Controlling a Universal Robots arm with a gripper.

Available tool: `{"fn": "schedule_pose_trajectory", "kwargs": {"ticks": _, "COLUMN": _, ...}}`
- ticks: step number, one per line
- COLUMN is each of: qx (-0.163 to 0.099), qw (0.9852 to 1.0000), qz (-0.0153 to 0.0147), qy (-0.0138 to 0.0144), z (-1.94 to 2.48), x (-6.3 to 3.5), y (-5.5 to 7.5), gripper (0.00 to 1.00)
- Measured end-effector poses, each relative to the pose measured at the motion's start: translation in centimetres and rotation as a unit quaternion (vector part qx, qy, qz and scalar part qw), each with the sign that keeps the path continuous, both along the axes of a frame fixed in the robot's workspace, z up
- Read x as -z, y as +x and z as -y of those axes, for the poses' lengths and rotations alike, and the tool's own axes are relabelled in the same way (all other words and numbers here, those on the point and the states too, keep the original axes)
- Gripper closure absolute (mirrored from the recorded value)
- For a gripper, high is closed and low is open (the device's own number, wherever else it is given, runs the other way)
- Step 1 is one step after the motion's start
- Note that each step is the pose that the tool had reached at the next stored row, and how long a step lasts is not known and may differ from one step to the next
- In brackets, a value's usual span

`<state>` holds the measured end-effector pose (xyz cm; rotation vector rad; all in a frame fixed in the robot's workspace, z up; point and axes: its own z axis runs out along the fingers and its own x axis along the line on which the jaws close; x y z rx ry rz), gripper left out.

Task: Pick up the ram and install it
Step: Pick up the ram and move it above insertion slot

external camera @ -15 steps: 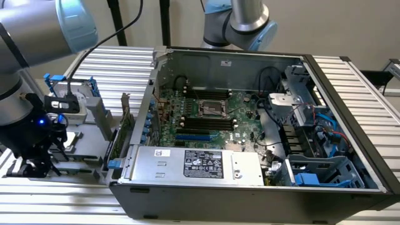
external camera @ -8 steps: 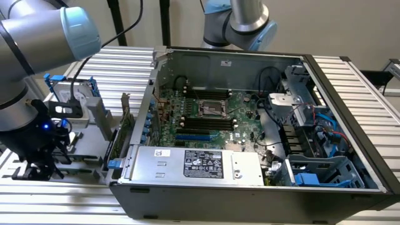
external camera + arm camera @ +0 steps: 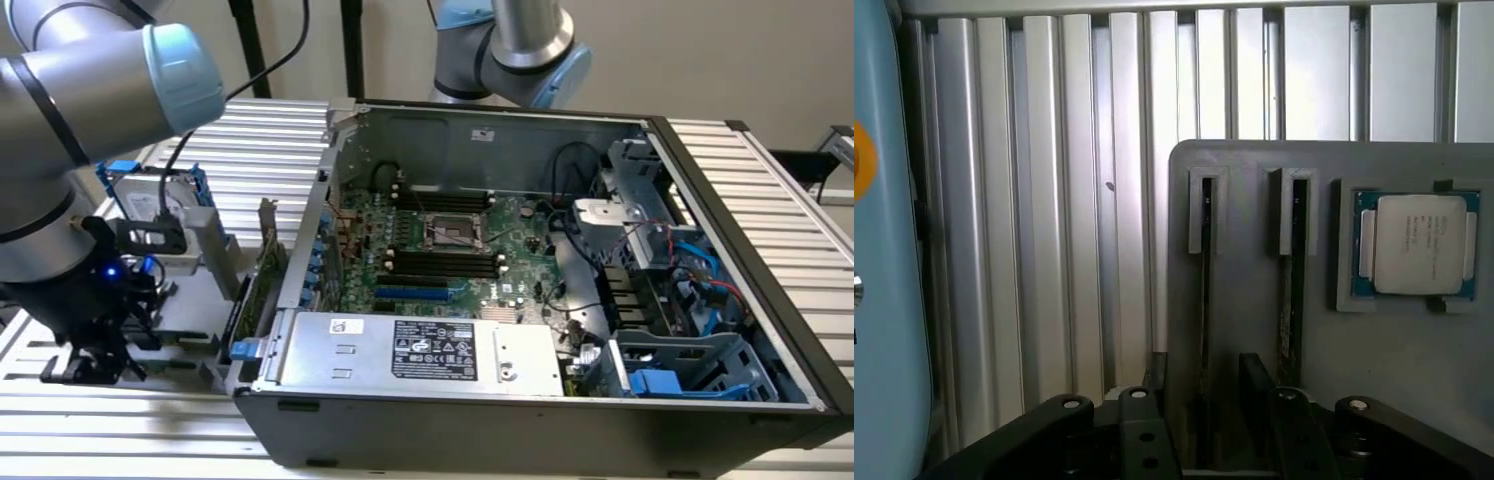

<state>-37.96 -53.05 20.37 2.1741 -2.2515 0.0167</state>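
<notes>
Grey holder tray (image 3: 1244,250) keeps the ram (image 3: 1205,295) upright on edge in its slot, the gripper (image 3: 1206,385) poised partly open, apparently astride it: pick-up step, calling for square alignment before closure.

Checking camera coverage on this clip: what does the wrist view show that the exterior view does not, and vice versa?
Wrist view: a grey holder with two narrow slots, a thin dark edge in each, likely the ram; a silver processor chip in its recess; the open end effector straddling one slot. Exterior view: the open computer case, its motherboard with black memory slots, the power supply, and a second arm behind the case. Both: the ribbed metal table and the end effector, which the exterior view places low at its left.
</notes>
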Motion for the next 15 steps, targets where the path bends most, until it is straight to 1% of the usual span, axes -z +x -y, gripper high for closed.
{"fn": "schedule_pose_trajectory", "kwargs": {"ticks": 2, "qx": 0.000, "qw": 1.0000, "qz": 0.0000, "qy": 0.0001, "z": -0.22, "x": 0.09, "y": 0.0, "gripper": 0.58}}
{"fn": "schedule_pose_trajectory", "kwargs": {"ticks": 11, "qx": 0.000, "qw": 1.0000, "qz": 0.0001, "qy": 0.0001, "z": -0.24, "x": 0.97, "y": -0.4, "gripper": 0.58}}
{"fn": "schedule_pose_trajectory", "kwargs": {"ticks": 12, "qx": 0.000, "qw": 1.0000, "qz": -0.0001, "qy": 0.0001, "z": -0.24, "x": 1.02, "y": -0.4, "gripper": 0.60}}
{"fn": "schedule_pose_trajectory", "kwargs": {"ticks": 14, "qx": 0.000, "qw": 1.0000, "qz": -0.0004, "qy": -0.0001, "z": -0.24, "x": 1.07, "y": -0.4, "gripper": 0.60}}
{"fn": "schedule_pose_trajectory", "kwargs": {"ticks": 15, "qx": 0.000, "qw": 1.0000, "qz": -0.0006, "qy": -0.0001, "z": -0.24, "x": 1.10, "y": -0.4, "gripper": 0.67}}
